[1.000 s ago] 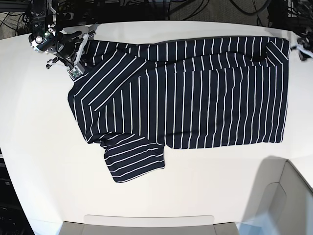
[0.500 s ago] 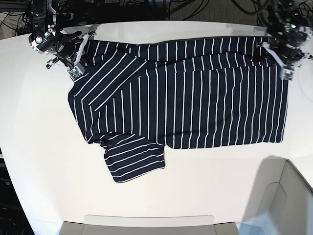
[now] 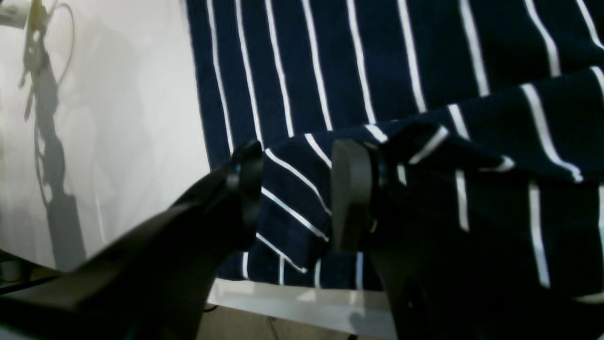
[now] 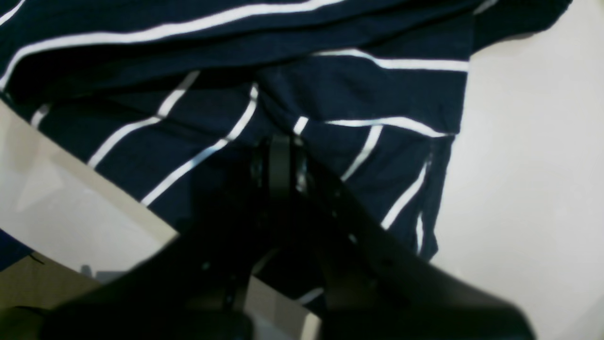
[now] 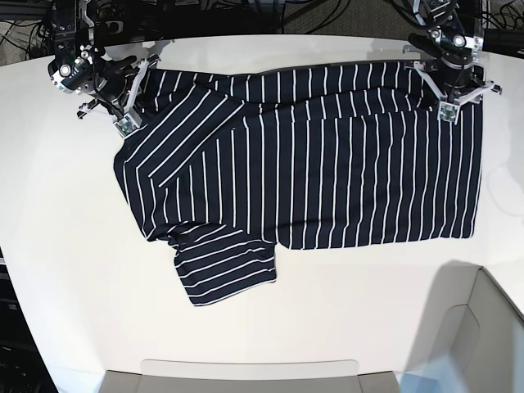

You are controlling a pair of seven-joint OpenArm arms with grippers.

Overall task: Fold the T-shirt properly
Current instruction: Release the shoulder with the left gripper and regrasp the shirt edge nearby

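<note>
I see the shirt [image 5: 311, 155] lying flat across the white table [image 5: 65, 270], one sleeve sticking out toward the near side, left of the middle. My right gripper [image 4: 278, 156] is pressed together on a bunch of cloth at the shirt's far left corner (its wrist view shows the fabric pinched). My left gripper [image 3: 295, 189] sits at the far right corner, fingers [image 3: 351, 189] spread, a raised fold between them.
</note>
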